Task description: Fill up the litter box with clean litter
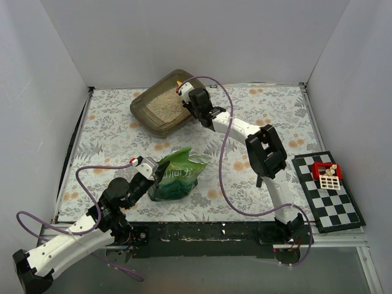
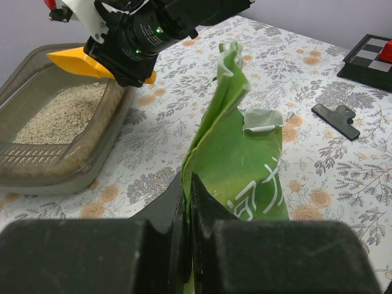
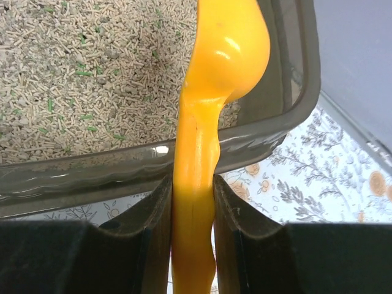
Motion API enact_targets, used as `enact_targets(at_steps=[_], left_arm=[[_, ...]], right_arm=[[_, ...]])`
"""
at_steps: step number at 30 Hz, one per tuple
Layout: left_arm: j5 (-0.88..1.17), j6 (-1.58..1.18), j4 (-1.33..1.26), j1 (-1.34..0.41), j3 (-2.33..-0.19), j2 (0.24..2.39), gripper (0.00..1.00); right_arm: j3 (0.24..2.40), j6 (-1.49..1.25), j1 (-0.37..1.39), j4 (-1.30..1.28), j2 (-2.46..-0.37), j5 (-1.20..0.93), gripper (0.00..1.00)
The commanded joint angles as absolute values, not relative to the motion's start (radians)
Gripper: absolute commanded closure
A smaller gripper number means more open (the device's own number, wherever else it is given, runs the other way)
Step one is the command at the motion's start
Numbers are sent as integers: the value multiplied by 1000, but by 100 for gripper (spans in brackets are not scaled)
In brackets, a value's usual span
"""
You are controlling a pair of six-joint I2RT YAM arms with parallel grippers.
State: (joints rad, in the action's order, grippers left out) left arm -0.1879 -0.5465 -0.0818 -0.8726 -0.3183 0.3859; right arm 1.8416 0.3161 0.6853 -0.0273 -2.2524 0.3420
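The grey-brown litter box (image 1: 142,109) sits at the back of the table, slightly left of centre, with pale beige litter (image 1: 168,104) in it. My right gripper (image 1: 184,92) is shut on the yellow scoop (image 1: 179,83), held over the box's right end. In the right wrist view the scoop (image 3: 223,49) hangs above the rim (image 3: 269,131) and the litter (image 3: 79,73). My left gripper (image 1: 156,171) is shut on the edge of the green bag (image 1: 179,174), which stands open-topped in the left wrist view (image 2: 245,165). That view also shows the box (image 2: 61,162) and the scoop (image 2: 73,61).
A black-and-white chequered board (image 1: 327,193) lies at the right edge with a red block (image 1: 323,169) on it. A black clip (image 2: 335,118) lies on the flowered cloth right of the bag. White walls close in the left, back and right.
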Motion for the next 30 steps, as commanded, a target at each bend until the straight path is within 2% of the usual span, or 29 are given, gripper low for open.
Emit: enact_targets(at_steps=[1,8,15,21,27,28,30], left_arm=[[-206,-540,-101,-870,-310,390,100],[-207,-540,-101,-871,-308,393,100],[-202,-540,-103,-870,-310,396,100],[-199,-538,-101,-870,-311,393,100],[-198,-545,-81,-870,-325,388,100],[-201,-548,-77,-870,-330,387,98],[-195,-563,-52,-870,-350,382,86]], right_arm=[[1832,163,635,-26,-2223,309,99],[1662,-66,528,-11,-2131,187,99],[1551,-103,495,21,-2047,112,99],[1390,-136,483,80,-1861,49,99],[1302,-150,471,-67,-1633,-130,99],[1292,-150,471,-110,-1599,-155,99],[1261,-149,471,-173,-1517,-227,99]])
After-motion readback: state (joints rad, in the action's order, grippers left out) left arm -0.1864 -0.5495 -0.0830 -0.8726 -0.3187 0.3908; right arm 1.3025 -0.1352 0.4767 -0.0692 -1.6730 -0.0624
